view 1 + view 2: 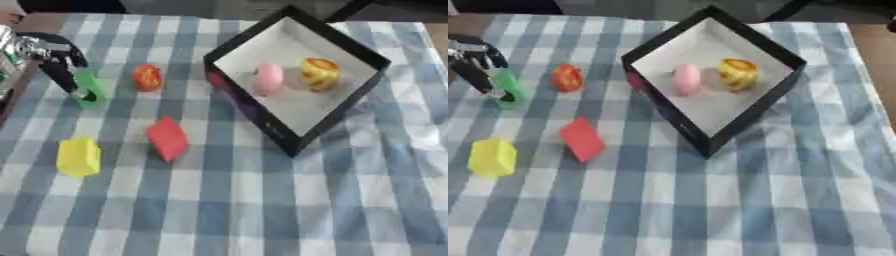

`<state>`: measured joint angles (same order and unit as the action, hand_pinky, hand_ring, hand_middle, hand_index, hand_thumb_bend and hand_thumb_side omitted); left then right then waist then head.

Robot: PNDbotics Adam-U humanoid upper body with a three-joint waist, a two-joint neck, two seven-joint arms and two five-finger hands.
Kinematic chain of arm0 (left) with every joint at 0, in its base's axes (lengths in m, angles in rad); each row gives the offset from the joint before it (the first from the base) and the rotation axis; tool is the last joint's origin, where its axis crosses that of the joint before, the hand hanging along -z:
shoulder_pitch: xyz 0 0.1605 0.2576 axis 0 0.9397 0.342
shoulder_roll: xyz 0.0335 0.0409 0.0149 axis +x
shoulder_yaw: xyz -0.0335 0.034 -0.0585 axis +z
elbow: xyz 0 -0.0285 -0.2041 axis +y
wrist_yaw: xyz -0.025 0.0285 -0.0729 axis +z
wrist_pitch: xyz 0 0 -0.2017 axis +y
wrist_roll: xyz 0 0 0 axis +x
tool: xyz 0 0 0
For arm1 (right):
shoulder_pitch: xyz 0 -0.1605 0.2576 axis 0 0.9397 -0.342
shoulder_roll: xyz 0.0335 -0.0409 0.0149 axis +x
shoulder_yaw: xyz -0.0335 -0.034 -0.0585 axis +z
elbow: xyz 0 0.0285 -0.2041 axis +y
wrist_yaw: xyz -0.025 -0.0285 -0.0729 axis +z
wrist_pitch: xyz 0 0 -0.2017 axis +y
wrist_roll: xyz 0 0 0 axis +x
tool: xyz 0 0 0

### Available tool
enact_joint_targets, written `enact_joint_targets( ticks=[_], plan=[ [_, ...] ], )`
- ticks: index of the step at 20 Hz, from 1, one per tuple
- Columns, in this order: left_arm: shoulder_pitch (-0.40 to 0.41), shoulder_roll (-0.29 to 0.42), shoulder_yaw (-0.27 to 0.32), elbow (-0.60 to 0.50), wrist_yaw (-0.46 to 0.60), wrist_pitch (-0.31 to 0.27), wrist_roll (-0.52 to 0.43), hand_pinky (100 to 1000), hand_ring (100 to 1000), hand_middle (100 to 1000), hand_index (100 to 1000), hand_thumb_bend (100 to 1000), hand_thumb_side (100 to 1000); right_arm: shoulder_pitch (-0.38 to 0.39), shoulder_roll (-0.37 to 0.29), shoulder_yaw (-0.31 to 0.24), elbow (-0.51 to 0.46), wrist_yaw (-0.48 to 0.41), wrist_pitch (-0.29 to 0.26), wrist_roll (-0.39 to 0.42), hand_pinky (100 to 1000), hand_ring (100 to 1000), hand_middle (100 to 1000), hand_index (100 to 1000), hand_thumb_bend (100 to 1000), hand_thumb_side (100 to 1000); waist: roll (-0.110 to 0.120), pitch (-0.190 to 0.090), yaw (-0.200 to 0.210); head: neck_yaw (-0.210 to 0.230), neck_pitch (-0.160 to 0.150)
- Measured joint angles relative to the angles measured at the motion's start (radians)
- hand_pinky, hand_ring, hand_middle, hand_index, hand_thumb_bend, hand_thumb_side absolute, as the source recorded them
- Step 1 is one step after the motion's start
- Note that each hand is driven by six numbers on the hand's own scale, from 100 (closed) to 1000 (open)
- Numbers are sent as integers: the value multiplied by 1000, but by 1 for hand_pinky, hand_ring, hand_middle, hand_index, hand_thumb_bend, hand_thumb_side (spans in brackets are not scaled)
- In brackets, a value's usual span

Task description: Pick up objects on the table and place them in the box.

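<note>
Left eye view, 4 table objects (166,138), 2 boxed objects (268,78)

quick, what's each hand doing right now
Left hand: fingers at the green object; grip cannot be told.
Right hand: not in view.

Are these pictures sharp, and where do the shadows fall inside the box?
Left eye view: everything is soft, so the edges of the red block and yellow block smear; the box floor is bright, with a faint shadow beside the pink object. Right eye view: equally blurred; the left hand at the green object is dark, its fingers indistinct.
</note>
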<state>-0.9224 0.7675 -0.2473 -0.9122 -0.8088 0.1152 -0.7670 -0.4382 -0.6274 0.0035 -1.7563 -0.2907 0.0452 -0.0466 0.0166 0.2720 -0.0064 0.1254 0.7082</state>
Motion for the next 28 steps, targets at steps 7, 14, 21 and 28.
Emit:
enact_joint_targets(
  ticks=[7, 14, 21, 28],
  plan=[
    [8, -4, 0, -11, 6, -13, -24, 736, 713, 642, 668, 210, 214, 0, 3, -1, 3, 0, -1, -1, 924, 768, 776, 761, 100, 827, 0, 0, -2, -4, 0],
    [-32, -4, 0, -139, 79, -17, -25, 725, 707, 629, 666, 234, 204, 0, 3, -2, 3, -2, -4, 2, 925, 769, 777, 762, 100, 821, 0, 0, 2, -23, 1],
    [-131, -30, -2, -322, 153, -12, -12, 727, 707, 631, 674, 264, 210, -1, 3, 2, 3, -5, -7, 10, 925, 770, 777, 763, 100, 817, 0, 0, 8, -40, 1],
    [-269, -171, -40, -383, 185, -4, -8, 729, 703, 634, 684, 353, 234, -25, 6, 4, 3, -14, -6, 16, 925, 771, 779, 765, 100, 801, 9, -1, -13, -49, 1]
  ],
)
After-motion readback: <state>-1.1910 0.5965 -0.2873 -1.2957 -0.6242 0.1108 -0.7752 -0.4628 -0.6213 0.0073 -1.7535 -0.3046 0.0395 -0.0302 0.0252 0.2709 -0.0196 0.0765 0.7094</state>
